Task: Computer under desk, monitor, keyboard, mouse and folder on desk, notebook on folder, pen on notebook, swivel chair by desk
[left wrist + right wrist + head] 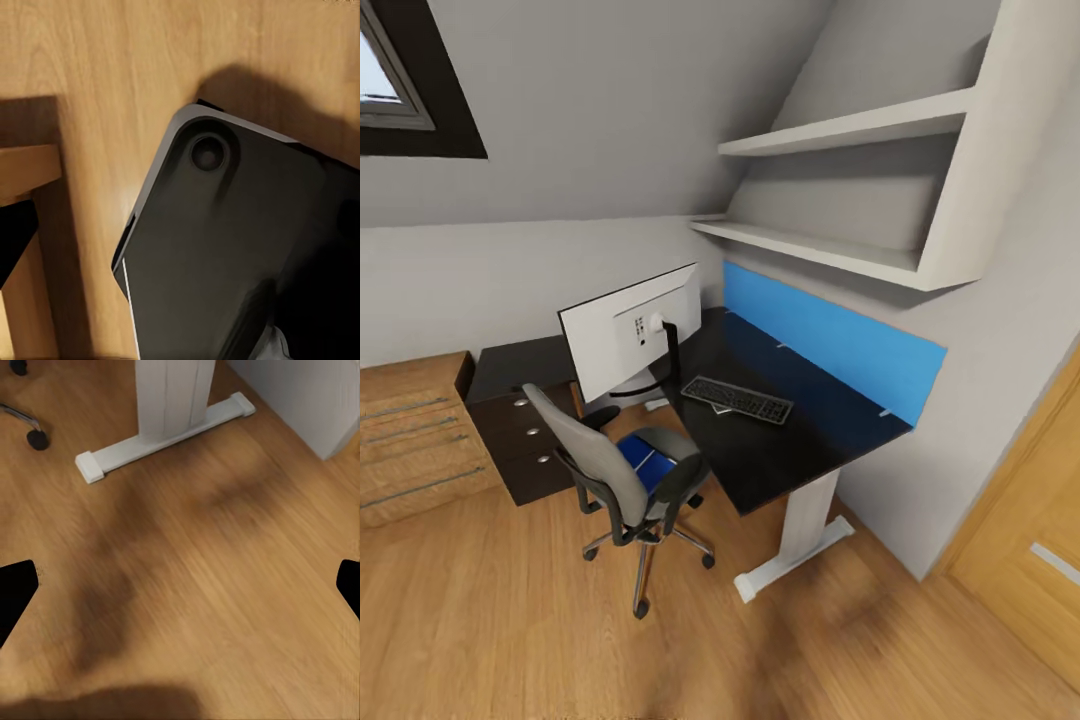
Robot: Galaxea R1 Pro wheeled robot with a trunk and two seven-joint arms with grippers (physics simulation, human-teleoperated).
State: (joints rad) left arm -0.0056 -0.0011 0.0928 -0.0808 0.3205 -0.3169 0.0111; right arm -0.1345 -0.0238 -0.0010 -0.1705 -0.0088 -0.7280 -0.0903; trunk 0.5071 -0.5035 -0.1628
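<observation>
Bench (pixel 790 440): long black rectangular top on white legs, bright blue back panel.
Monitor (pixel 628 335): wide flat screen, grey-white back toward me, standing on the bench corner.
Keyboard (pixel 737 399): slim dark rectangle, on the bench just beside the monitor.
Swivel chair (pixel 622 470): grey padded, chrome star base, drawn close to the bench edge.
Folder (pixel 643 460): flat bright blue, lying on the chair seat.
Right hand (pixel 180 585): fingers spread wide, holding nothing, over bare wood floor near the bench foot.
Left hand: state cannot be told.
Hazards: reaching for the folder may push the castered chair away; the monitor beside it could be knocked.
</observation>
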